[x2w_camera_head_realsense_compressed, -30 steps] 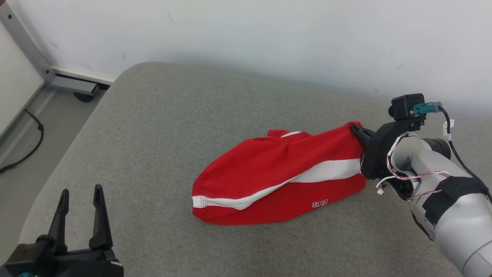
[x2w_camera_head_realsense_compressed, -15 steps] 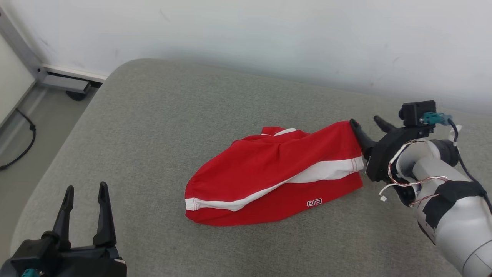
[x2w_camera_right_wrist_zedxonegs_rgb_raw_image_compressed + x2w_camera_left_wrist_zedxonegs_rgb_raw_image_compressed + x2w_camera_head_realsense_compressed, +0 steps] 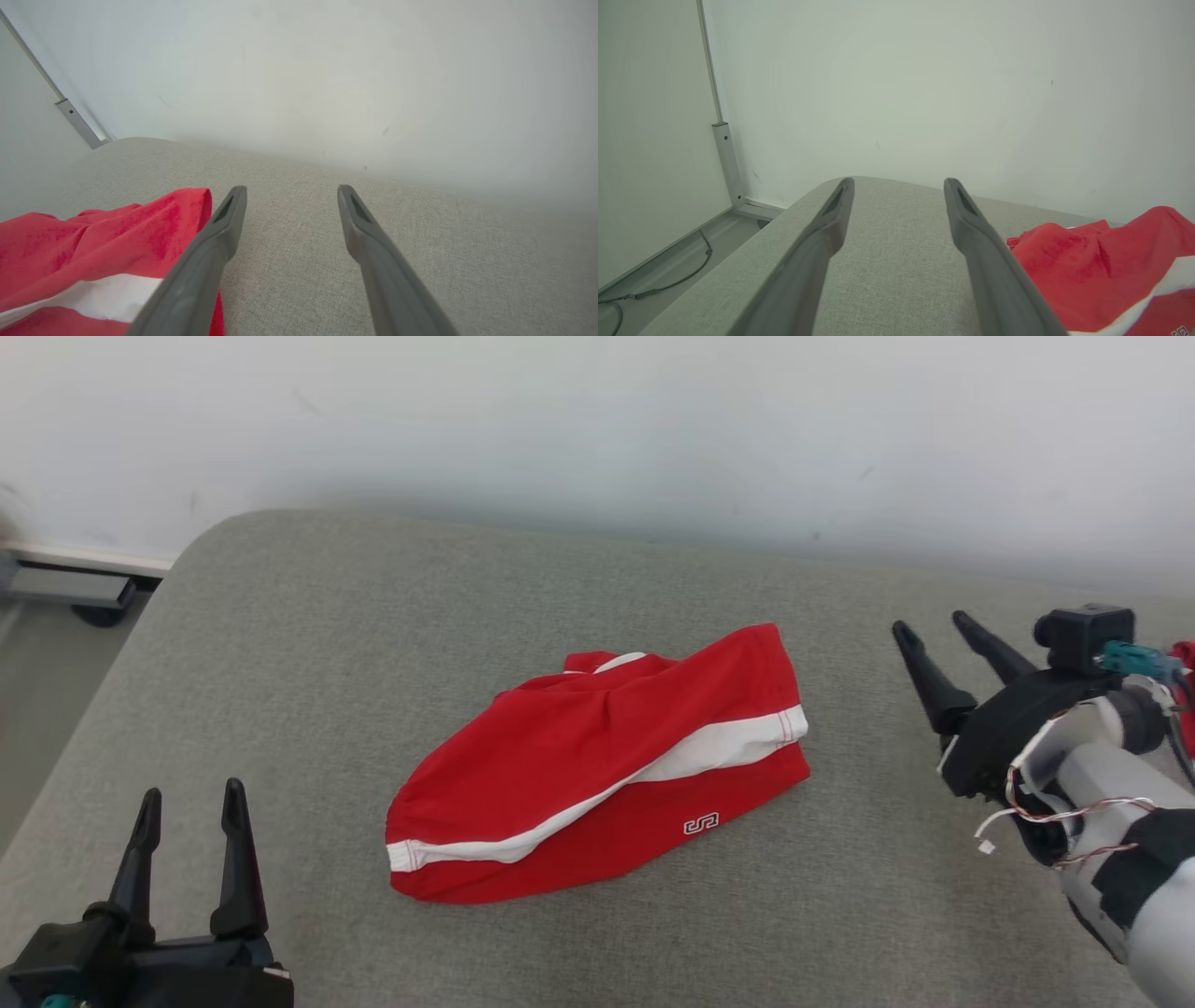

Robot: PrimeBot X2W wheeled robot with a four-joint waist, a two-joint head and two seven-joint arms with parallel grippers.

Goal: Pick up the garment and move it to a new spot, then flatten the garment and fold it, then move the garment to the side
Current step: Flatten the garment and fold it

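The right gripper (image 3: 929,623) stood with its two long fingers spread wide and nothing between them, a clear gap off the right end of the garment (image 3: 597,756). In its own wrist view the red cloth lay just left of the left finger, with bare upholstery ahead. The left gripper (image 3: 191,790) was likewise spread and empty, low at the near left, well apart from the cloth. The garment, red shorts with a white stripe and a small logo, rested near the middle of the grey cushion (image 3: 327,644), free of both grippers. It was bunched and doubled over itself, its far edge humped up and a bit of waistband poking out behind. Beyond the cushion rose a plain pale wall (image 3: 597,420). Judged from that lie, the first step, setting the garment down in a spot, looked done or nearly so, since nothing held it. Flattening had not begun: the cloth showed wrinkles and overlapping layers. The fold and the final move to the side were both left to do, so the task seemed early.
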